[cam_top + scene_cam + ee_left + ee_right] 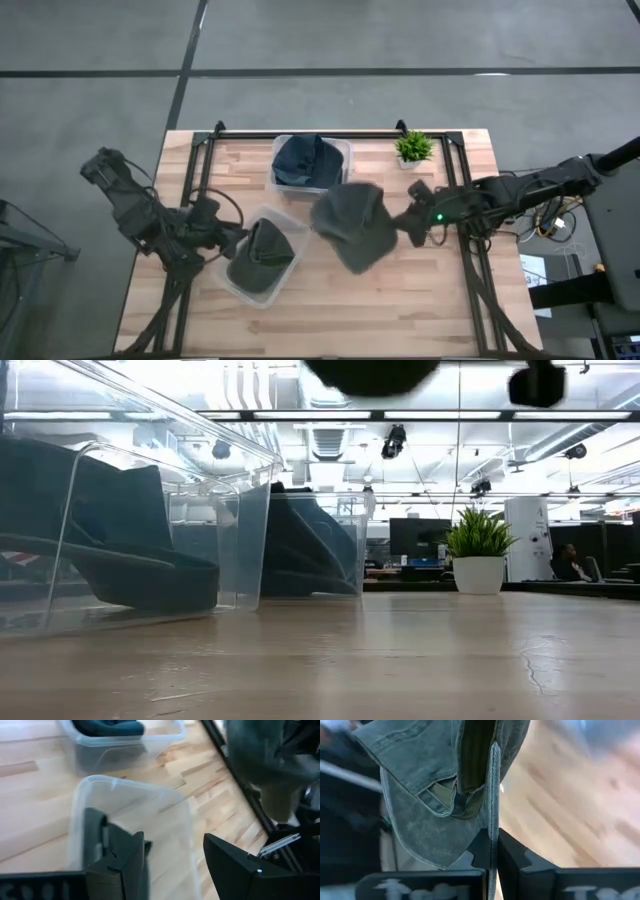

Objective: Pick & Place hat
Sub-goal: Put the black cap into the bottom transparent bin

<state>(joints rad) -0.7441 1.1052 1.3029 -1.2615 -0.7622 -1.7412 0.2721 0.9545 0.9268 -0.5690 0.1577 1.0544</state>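
The right tool (492,854) is clamped on a grey hat (352,225), held above the desk (400,300). Two clear bins (312,163) (262,258) with hats and a potted plant (413,150) stand on the far side and toward the middle; the near edge lies bare. The left tool (172,865), fingers apart, hovers over the nearer bin.

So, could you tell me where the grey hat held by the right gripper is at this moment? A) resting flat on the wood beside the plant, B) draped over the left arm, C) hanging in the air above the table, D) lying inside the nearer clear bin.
C: the right gripper pinches the grey hat by its edge, and it hangs clear of the table, showing only at the top edge of the low view.
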